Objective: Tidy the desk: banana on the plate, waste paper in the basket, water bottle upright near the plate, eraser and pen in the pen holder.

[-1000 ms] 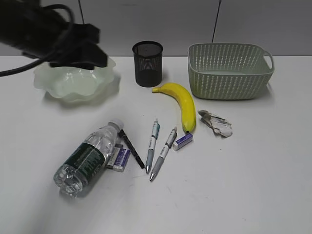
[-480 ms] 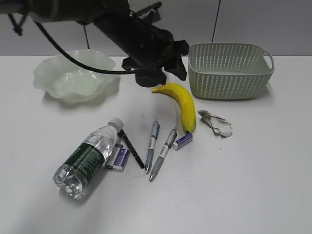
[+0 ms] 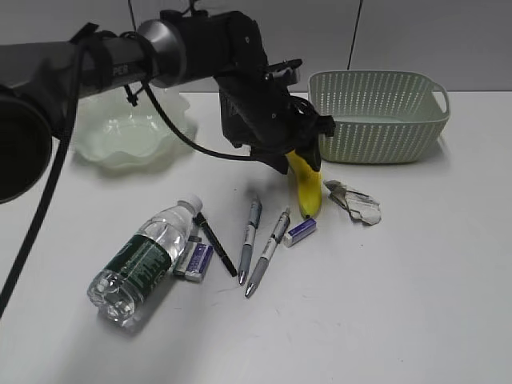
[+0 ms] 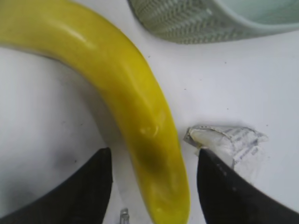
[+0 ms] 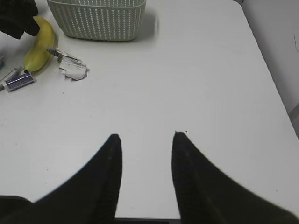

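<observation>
Banana: the banana [image 4: 140,121] is curved, plain yellow with a darker smudge near its lower end; it lies flat on the desk [image 3: 384,304], directly under the left gripper [image 4: 152,182] and running down between its fingers.
Waste paper: the waste paper [image 4: 229,140] is a crumpled grey-white wad just right of the banana's lower end, close to the right-hand finger.
Basket: the basket [image 3: 376,114], pale green lattice, stands just right of the gripper; nothing shows inside it.
Plate: the plate [image 3: 120,132], wavy-rimmed and translucent, sits well to the gripper's left, with nothing visible in it.
Left gripper: fingers spread wide, one on each side of the banana, apparently not pressing on it.
Right gripper: the right gripper [image 5: 145,154] is parted over bare desk, holding nothing.
</observation>
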